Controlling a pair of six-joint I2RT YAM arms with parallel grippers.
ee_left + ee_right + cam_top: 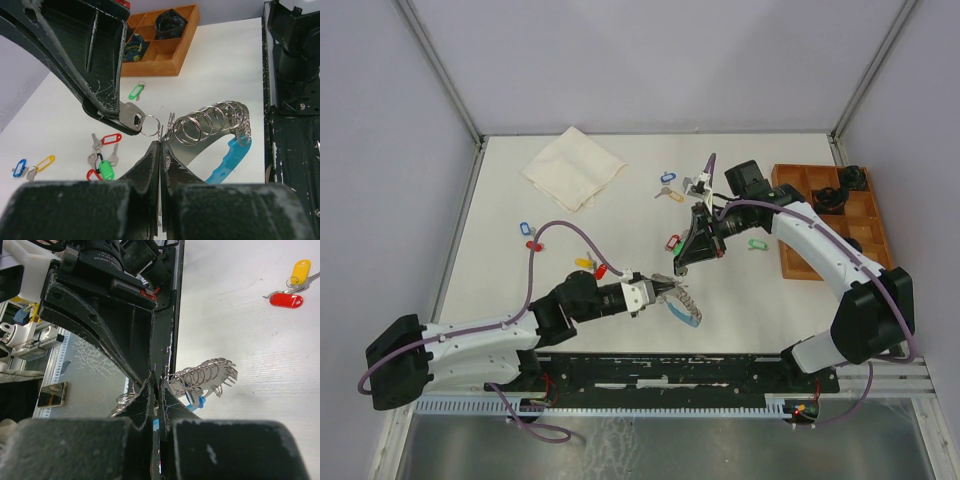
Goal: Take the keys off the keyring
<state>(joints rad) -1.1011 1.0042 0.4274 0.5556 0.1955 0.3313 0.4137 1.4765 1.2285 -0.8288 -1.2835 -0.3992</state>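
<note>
Seen from above, the keyring (688,310) sat near the front of the white table (500,200), a short curve of silvery coils backed by a light-blue band. The left gripper (669,291) reached it from its left side, jaws pressed together on its end. The right gripper (681,265) pointed down at it from the far side. Loose keys (672,242) with coloured tags lay beyond the keyring and to its left. A folded cloth (574,167) lay well beyond it, and a wooden tray (795,262) stood off to its right.

In the left wrist view the keyring (215,117) showed as a row of overlapping wire rings arching over a curved blue plastic band. The left fingers (145,170) were closed, with the keyring's end wires pinched at their tips. Just left of the keyring, the right gripper's dark fingers were clamped on the head of a silver key (131,115), whose small split ring touched the keyring's end loops.

In the right wrist view the right fingers (142,400) stood closed tight. What they held was hidden there. The keyring's coils (205,374) spread just right of the tips, with blue under them
</note>
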